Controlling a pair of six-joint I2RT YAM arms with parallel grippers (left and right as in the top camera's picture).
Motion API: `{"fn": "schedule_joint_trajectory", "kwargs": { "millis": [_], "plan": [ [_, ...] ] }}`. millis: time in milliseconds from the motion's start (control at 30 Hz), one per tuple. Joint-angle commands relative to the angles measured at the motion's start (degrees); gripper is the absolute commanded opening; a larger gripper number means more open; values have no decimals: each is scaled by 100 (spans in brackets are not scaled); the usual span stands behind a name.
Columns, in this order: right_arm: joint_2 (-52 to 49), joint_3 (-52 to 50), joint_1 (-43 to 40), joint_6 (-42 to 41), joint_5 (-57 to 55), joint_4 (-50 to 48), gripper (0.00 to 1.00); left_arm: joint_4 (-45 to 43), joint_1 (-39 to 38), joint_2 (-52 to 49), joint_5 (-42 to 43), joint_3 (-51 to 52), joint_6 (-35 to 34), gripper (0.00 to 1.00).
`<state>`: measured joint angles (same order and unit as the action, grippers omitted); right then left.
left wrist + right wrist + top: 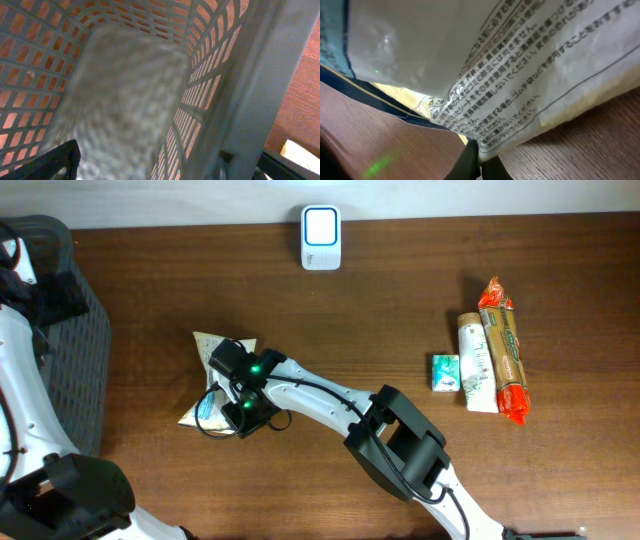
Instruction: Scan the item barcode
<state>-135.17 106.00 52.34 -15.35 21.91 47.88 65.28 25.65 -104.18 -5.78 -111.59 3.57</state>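
The right claw (pixel 477 162) is clenched on the lower edge of a crinkly, glossy plastic packet (pixel 520 75), white with fine black print, lying at the left-centre of the dark wood-grain desk (pixel 400 310). The left claw (pixel 165 170) is spread wide astride the rim of a grey lattice basket (pixel 85 350) at the desk's left end. At the far edge stands a rounded white scanner (pixel 321 238).

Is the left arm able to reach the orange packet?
Probably not. The left end effector is at the basket, at the opposite end from the orange packet, with the right arm stretched across the table between.
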Motion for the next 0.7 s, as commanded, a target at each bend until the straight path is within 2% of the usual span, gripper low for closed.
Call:
{"fn": "schedule_joint_trajectory", "kwargs": {
  "millis": [0,100,167,233,267,333,367,400,433,467,533,600,667],
  "plan": [
    [-118,-57,37,-15,-269,111,4,-9,42,-7,44,17,-31,99],
    [-35,151,-269,15,-269,612,4,-9,39,-7,44,17,-33,99],
    [105,391,-754,223,-374,1303,4,-7,39,-7,44,17,-33,99],
    [219,450,-1198,798,-509,1860,4,-9,42,-7,44,17,-33,99],
    [234,487,-1440,1104,-730,2179,4,-11,42,-7,44,17,-33,99],
    [236,496,-2048,1215,-1655,2522,4,-7,39,-7,44,17,-33,99],
    [236,498,-2345,1215,-1792,2481,13,-9,39,-7,44,17,-33,99],
    [236,551,-2627,1204,-1665,2459,61,-7,42,-7,44,17,-33,99],
    [236,623,-2815,1196,-1436,2492,71,-7,42,-7,44,17,-33,99],
    [254,857,-3165,1198,-750,2645,79,-9,42,-7,44,17,-33,99],
    [328,1123,-3508,1200,-267,2857,82,-9,42,-7,44,17,-33,99],
    [713,1397,-3794,1215,208,3088,76,-9,42,-7,44,17,-33,99],
    [1397,1394,-3807,1189,188,3084,76,-7,39,-7,44,17,-33,99]
  ]
}}
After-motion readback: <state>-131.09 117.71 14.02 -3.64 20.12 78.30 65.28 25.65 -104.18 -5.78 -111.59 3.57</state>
